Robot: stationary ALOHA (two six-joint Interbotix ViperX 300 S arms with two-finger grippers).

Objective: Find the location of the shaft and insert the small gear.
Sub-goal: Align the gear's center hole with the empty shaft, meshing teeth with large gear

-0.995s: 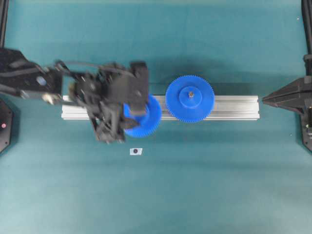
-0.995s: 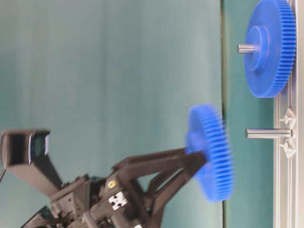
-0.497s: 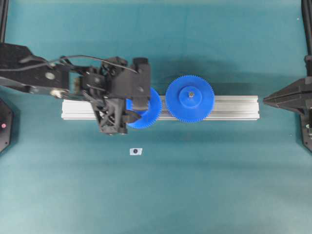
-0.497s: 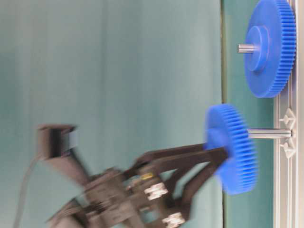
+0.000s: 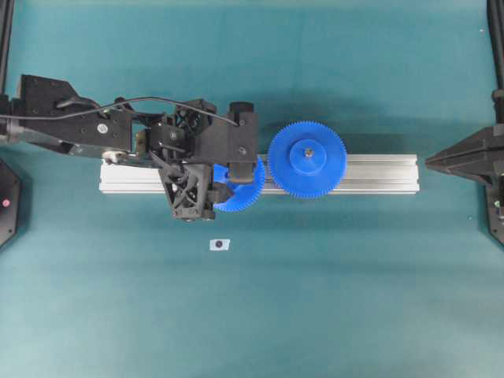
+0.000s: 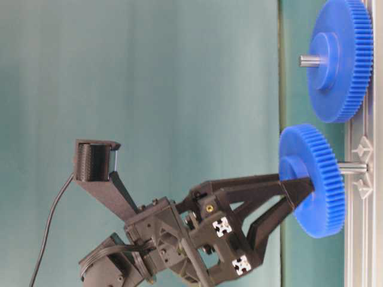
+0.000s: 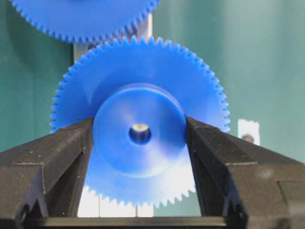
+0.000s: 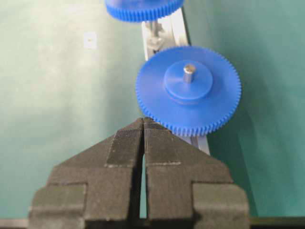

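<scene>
Honestly the step in hand looks like lining the gear's hole up with the shaft. The small gear [image 7: 138,138] is clamped by its raised hub between the two fingers [image 7: 52,162] of the left end effector [image 6: 297,200], and the shaft [image 6: 353,168] can already be spotted as a pale glint inside the centre hole in the left wrist view. But alignment doesn't seem sorted yet.

What probably matters next:
- the push should be kept straight along the pin, no tilt, or the bore could bind
- the teeth should be allowed to mesh with the larger gear [image 5: 306,159] sitting just beside it; if teeth land tip to tip, a slight roll would likely be needed
- the grip shouldn't be let go until the gear is felt to be fully down on the rail [image 5: 378,173]

From the table-level view, the gear is held at the pin, not yet threaded onto it, and a short bare stretch of shaft is seen between its face and the rail, so it's judged not seated yet.

Further off, the right end effector [image 8: 144,136] is parked with its fingers pressed together, empty, well clear of the action. A small white tag [image 5: 220,244] is lying on the desk near the rail, not involved as far as can be told.
</scene>
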